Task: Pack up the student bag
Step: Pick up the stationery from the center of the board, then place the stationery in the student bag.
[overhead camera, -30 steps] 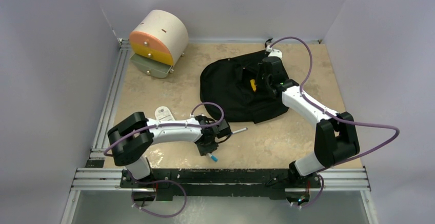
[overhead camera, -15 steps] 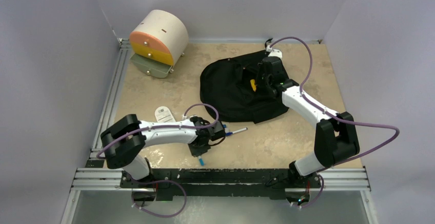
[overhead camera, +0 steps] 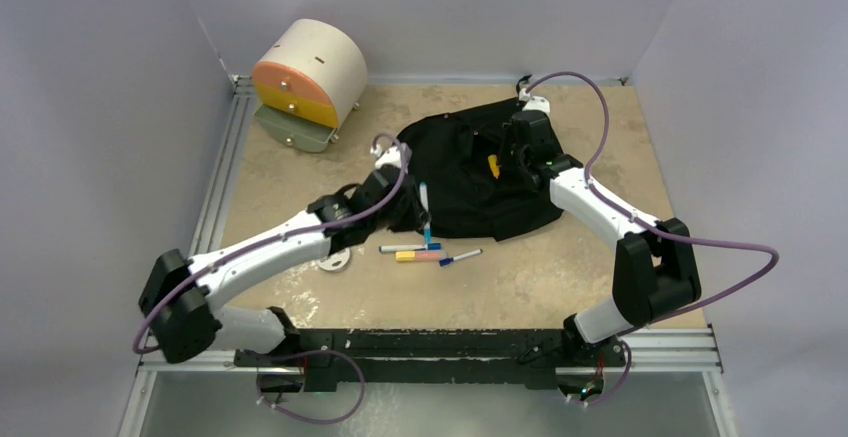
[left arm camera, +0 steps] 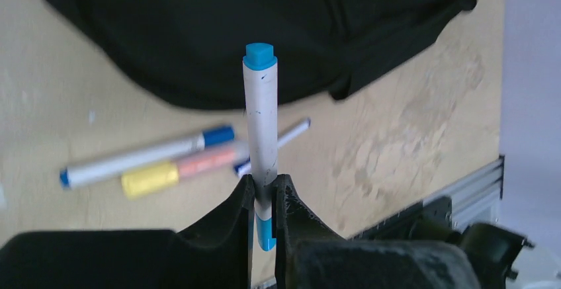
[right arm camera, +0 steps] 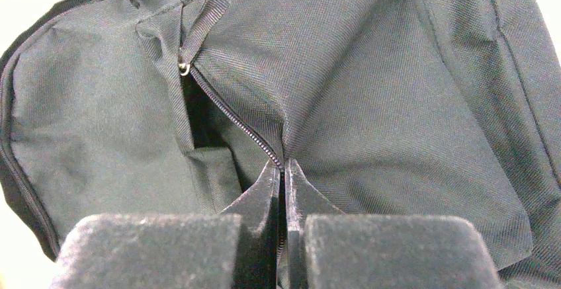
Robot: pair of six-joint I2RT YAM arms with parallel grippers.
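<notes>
The student bag [overhead camera: 470, 182] is a black backpack lying flat at the back right. My right gripper [overhead camera: 497, 162] is shut on the bag's zipper edge [right arm camera: 283, 166] and holds a pocket slit [right arm camera: 198, 120] open. My left gripper [overhead camera: 420, 195] is shut on a white marker with blue caps [overhead camera: 424, 215] at the bag's left front edge. In the left wrist view the marker [left arm camera: 261, 110] sticks out past my left gripper [left arm camera: 264, 184], above the table, with the bag [left arm camera: 264, 31] beyond it.
Three pens lie in front of the bag: a white-and-blue marker [overhead camera: 405, 248], a yellow-and-pink one [overhead camera: 418, 256] and a thin blue pen [overhead camera: 460, 255]. A cream-and-orange drawer box [overhead camera: 308, 72] stands back left, its bottom drawer [overhead camera: 293, 129] open. A long white object with rounded ends lies under my left arm.
My left arm has swung from near the front edge up and back to the bag's left side, carrying the marker. The pens on the table have come into view. The right arm has not moved.
</notes>
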